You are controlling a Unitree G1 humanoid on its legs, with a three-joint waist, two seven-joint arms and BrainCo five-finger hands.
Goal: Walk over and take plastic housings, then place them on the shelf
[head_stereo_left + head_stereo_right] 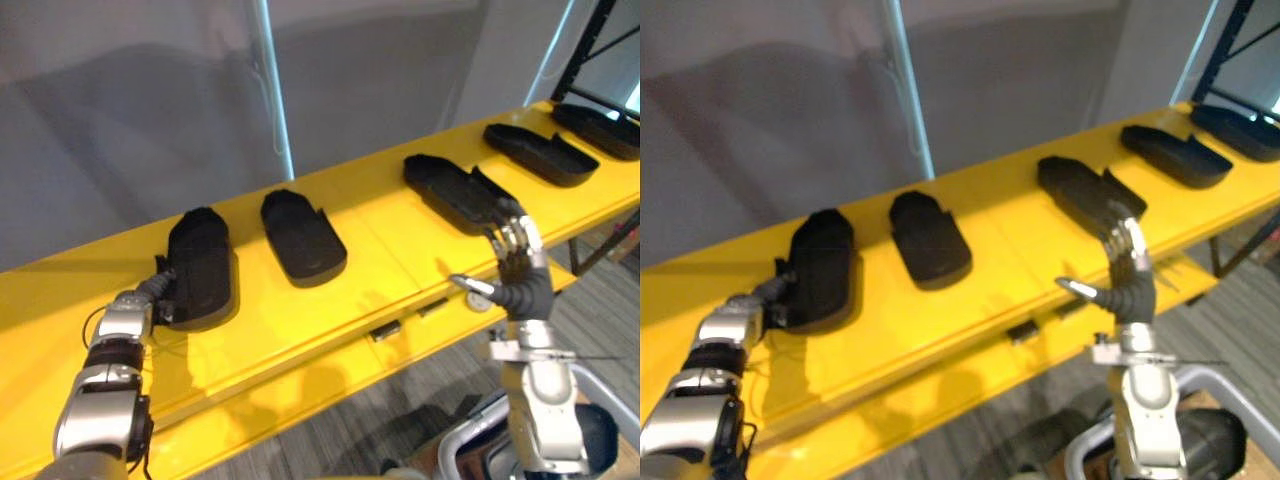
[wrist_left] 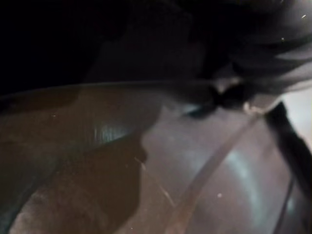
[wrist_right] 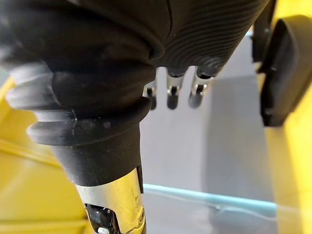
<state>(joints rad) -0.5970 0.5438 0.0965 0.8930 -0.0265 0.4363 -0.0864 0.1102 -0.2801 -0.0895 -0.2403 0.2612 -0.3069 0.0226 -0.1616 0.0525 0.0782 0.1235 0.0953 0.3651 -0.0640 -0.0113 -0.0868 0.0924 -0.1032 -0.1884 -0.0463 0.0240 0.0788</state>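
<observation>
Black plastic housings (image 1: 303,238), 5 in a spaced row, sit on your yellow shelf (image 1: 400,250). Your left hand (image 1: 150,292) meets the leftmost housing (image 1: 200,265), probably setting it down; finger state unreadable. Your right hand (image 1: 520,272) hovers spread, empty.

**Five plastic housings (image 1: 930,238) in a row on the yellow shelf (image 1: 1010,265)**

The black pieces lie apart from one another along the shelf, from its left end to its right end. The left robot hand (image 1: 768,293) is against the left side of the leftmost housing (image 1: 822,262). The right robot hand (image 1: 1130,285) stands upright at the shelf's front edge, fingers straight and thumb spread, just before the third housing (image 1: 1080,190).
</observation>
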